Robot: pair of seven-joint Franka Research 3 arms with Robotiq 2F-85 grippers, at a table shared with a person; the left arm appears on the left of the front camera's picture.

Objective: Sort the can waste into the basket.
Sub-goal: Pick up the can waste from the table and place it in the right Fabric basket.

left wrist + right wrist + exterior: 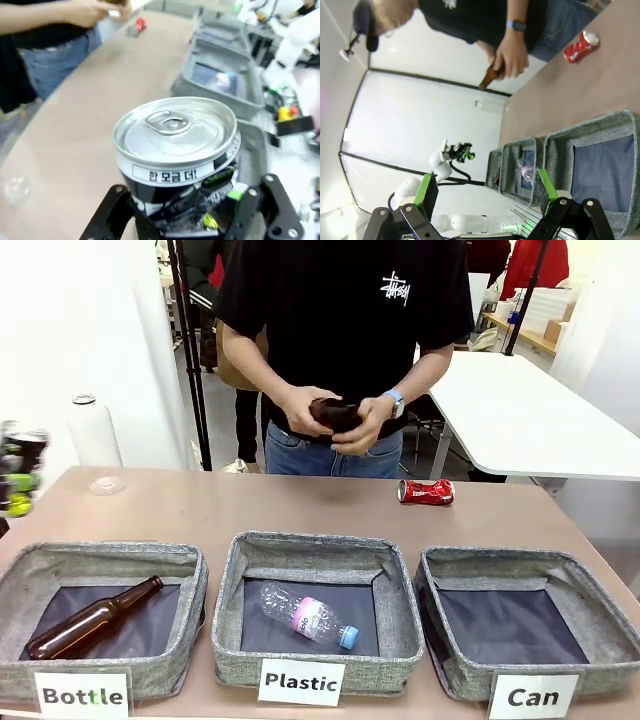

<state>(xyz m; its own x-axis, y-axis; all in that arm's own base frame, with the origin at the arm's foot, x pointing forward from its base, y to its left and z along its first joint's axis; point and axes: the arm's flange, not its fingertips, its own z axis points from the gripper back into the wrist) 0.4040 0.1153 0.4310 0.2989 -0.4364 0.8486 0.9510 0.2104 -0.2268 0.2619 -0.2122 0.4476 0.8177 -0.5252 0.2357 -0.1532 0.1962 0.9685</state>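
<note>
The left tool (187, 212) is pinching the black can (175, 145) low on its body, with the silver top and pull tab facing the wrist camera. The can is hiding most of both fingers and the place where the pads meet it, and its lower part is running off the picture's bottom edge. In the front view this tool is appearing as a blurred dark shape with green-yellow spots at the left edge, too smeared to make out.

The right tool (485, 192) is hanging with its fingers spread wide, nothing between the green pads. Its base is being cut off by the bottom edge.

The red can (426, 492) is lying on its side on the desk (250, 505) near the far edge, beyond the Can basket (520, 562) and apart from it. That basket is sitting at the right end of the row, its dark lining showing bare.

The person (340, 300) is standing at the far side, cut off at the top, with both hands wrapping a brown bottle (333, 412) so that most of it is hidden. A second brown bottle (90, 620) is lying in the Bottle basket (100, 555). A plastic bottle (305, 617) is lying in the Plastic basket (315, 545).
</note>
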